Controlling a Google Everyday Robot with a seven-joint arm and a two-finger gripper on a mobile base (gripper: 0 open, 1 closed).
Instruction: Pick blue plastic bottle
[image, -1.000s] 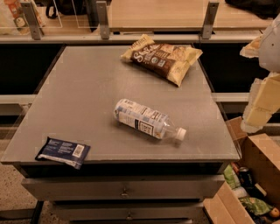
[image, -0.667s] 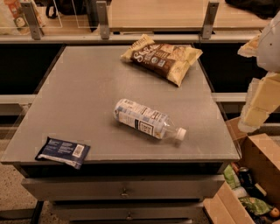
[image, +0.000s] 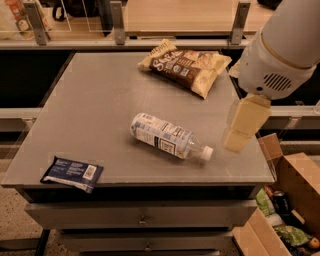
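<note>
We see the blue plastic bottle (image: 167, 137) lying on its side mid counter (image: 85, 110), cap (image: 208, 153) pointing right. Gripper (image: 244, 125) hangs just right of the cap, not touching; it's spread wide open tbh.

The gripper (image: 240, 132) hangs at the right edge of the table (image: 90, 100). Its arm (image: 282, 45) runs out past the top and right borders and covers part of the table's right edge. The cardboard box (image: 300, 175) on the floor at near right is cut by the right and bottom borders (its contents show only in part). Small print on the blue plastic bottle (image: 167, 136) and the dark-blue packet (image: 72, 173) cannot be read.
</note>
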